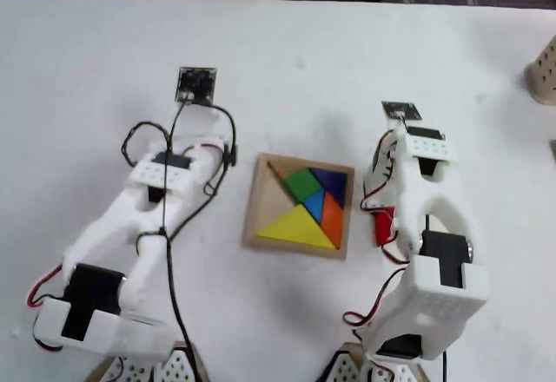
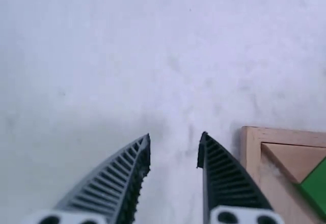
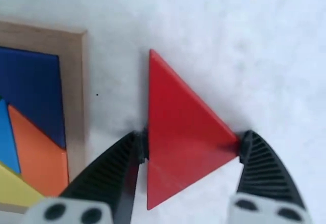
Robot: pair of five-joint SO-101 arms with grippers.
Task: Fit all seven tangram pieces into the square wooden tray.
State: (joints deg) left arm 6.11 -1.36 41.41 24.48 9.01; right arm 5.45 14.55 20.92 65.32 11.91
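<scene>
Right fingers point(image 3: 114, 170) pinch the red triangle point(image 3: 178, 137) between them, beside the tray point(image 3: 76, 81).

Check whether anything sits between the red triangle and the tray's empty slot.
The tray's near rim, then the seated blue piece and orange piece. The bare slot lies on the tray's far side from the red triangle.

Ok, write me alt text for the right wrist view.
The right gripper is shut on a red triangle lying flat on the white table. Beside it runs the rim of the wooden tray, holding a blue piece, an orange piece and a yellow piece.
</scene>
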